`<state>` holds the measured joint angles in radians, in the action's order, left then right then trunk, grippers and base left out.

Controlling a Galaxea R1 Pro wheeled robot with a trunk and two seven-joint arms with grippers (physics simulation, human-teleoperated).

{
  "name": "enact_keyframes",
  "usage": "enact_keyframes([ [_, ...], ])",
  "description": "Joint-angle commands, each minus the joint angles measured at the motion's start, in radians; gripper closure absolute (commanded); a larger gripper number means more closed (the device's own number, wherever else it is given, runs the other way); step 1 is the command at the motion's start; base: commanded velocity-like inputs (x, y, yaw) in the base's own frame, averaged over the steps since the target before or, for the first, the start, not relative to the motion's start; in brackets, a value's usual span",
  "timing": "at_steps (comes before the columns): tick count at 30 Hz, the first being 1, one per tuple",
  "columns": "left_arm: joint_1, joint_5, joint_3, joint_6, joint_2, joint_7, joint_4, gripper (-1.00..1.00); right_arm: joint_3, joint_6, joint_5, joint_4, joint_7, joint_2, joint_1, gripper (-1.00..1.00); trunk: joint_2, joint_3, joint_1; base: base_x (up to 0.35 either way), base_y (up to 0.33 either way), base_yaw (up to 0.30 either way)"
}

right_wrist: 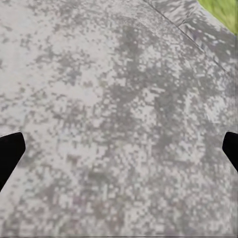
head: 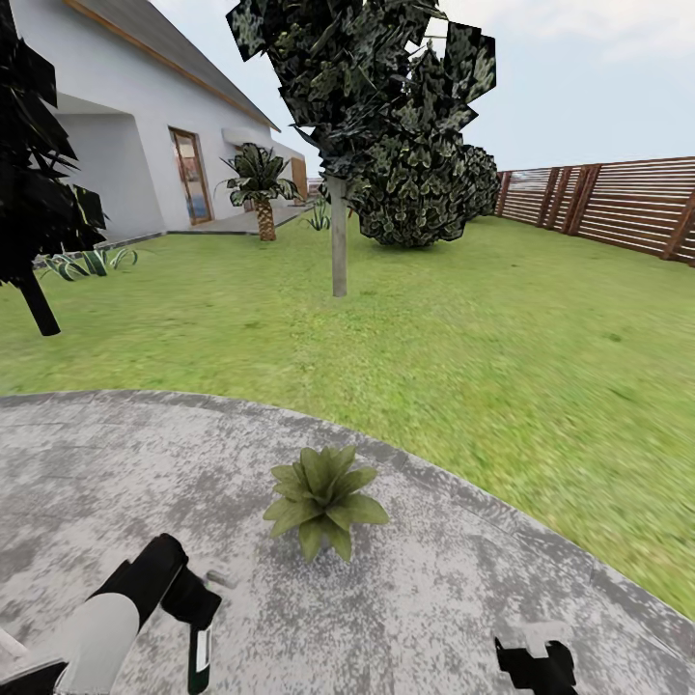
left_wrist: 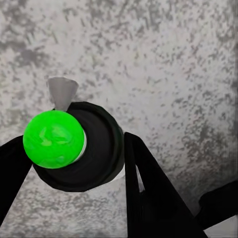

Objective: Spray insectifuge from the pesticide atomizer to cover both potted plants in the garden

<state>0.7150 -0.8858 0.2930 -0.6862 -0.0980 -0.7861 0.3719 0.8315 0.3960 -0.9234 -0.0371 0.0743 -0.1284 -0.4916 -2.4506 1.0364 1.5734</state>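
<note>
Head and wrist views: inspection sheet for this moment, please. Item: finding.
Surface: mottled grey paved patio, lawn beyond its curved edge.
Job's things: one potted plant on the patio; atomizer, dark body with green cap, between the left fingers.
Clutter: nothing seen.
Grippers: left gripper shut on the atomizer; right gripper open over bare paving.
Cables: nothing seen.
Surroundings: white house, slatted wooden fence, trees, a palm.
</note>
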Motion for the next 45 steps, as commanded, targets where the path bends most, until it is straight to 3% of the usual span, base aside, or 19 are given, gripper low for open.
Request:
enact_keyframes([
  [1,0.001,-0.009,0.008,-0.009,0.0,-0.008,0.002,1.0,0.005,0.003,-0.011,0.003,0.006,-0.001,0.005,-1.0,0.0,0.001,0.0,0.067,0.0,0.0],
  [12,-0.006,-0.012,0.006,-0.025,-0.001,-0.01,0.062,1.0,0.003,0.003,-0.011,0.005,0.007,0.002,0.026,-1.0,0.0,0.001,0.0,0.306,0.032,0.0],
  [18,0.023,-0.018,0.002,-0.025,-0.007,-0.027,0.065,1.0,0.004,0.003,-0.01,0.004,0.007,0.004,0.027,-1.0,0.0,0.001,0.0,0.235,-0.024,0.0],
  [20,0.046,-0.072,-0.038,-0.029,-0.01,-0.105,0.065,1.0,0.006,0.003,-0.008,0.003,0.007,0.009,0.027,-1.0,0.0,0.001,0.0,0.006,0.0,0.0],
  [23,0.07,-0.111,-0.048,-0.034,-0.022,-0.176,0.067,1.0,0.006,0.003,-0.009,0.003,0.007,0.007,0.027,-1.0,0.0,0.001,0.0,0.001,0.0,0.0],
  [28,0.075,-0.118,-0.062,-0.035,-0.028,-0.234,0.071,1.0,0.006,0.003,-0.009,0.002,0.007,0.007,0.027,-1.0,0.0,0.001,0.0,0.023,0.0,0.0],
  [29,0.075,-0.118,-0.072,-0.035,-0.027,-0.239,0.071,1.0,0.006,0.003,-0.009,0.002,0.007,0.007,0.027,-1.0,0.0,0.001,0.0,0.159,0.0,0.0],
  [31,0.074,-0.117,-0.127,-0.035,-0.02,-0.26,0.068,1.0,0.006,0.003,-0.009,0.003,0.007,0.007,0.027,-1.0,0.0,0.001,0.0,0.19,0.0,0.0],
  [35,0.061,-0.118,-0.167,-0.034,-0.02,-0.298,0.067,1.0,0.006,0.003,-0.009,0.003,0.007,0.007,0.027,-1.0,0.0,0.001,0.0,0.046,0.0,0.0],
  [45,0.057,-0.12,-0.172,-0.033,-0.023,-0.298,0.055,1.0,0.006,0.003,-0.008,0.003,0.007,0.009,0.027,-1.0,0.0,0.008,0.0,0.181,0.051,0.0],
])
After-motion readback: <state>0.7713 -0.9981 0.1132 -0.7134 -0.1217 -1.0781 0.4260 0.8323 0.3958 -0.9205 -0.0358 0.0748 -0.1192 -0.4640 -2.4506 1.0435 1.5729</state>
